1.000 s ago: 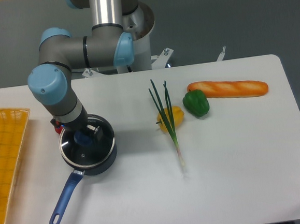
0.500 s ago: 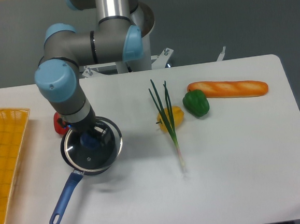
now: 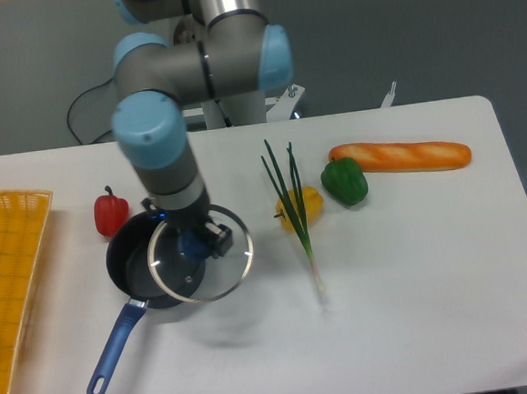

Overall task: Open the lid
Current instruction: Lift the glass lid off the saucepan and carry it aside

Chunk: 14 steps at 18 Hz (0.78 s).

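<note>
Compared with half a second before, the lid (image 3: 200, 255) had come off the saucepan (image 3: 134, 266) and shifted to the right; it hung raised, overlapping the pan's right half and reaching out over the desk (image 3: 406, 268). The arm had swung right with it, so the red bell pepper (image 3: 110, 214) behind the pan, half hidden earlier, stood in full view. The claw (image 3: 194, 245) pinched the lid's blue knob from above, its fingers pressed in on either side. The pan had not moved, its blue handle pointing toward the front-left; its dark inside seemed to hold nothing, though the lid and arm covered part of it. At the left edge lay the yellow basket (image 3: 13, 262), with a small reddish thing just showing at its lower left. The green onion (image 3: 292, 208), yellow pepper (image 3: 304, 206), green pepper (image 3: 344, 181) and baguette (image 3: 400, 156) lay as before.
</note>
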Available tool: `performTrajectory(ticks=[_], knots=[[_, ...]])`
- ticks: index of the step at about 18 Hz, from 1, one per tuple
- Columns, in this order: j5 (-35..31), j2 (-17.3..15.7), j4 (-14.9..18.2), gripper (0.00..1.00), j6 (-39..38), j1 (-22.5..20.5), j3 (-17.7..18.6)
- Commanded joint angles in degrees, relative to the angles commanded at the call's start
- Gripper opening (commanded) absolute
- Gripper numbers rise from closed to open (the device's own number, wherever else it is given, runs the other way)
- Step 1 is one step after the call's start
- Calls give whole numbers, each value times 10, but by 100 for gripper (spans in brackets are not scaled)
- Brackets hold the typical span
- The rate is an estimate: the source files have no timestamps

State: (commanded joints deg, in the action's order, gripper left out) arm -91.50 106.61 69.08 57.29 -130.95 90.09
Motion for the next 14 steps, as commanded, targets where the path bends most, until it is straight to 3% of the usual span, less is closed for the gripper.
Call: performTrajectory(ticks=[7,14], knots=[[-4,3,2,56,107,-58,-2],[-5,4,3,56,130,-73,2]])
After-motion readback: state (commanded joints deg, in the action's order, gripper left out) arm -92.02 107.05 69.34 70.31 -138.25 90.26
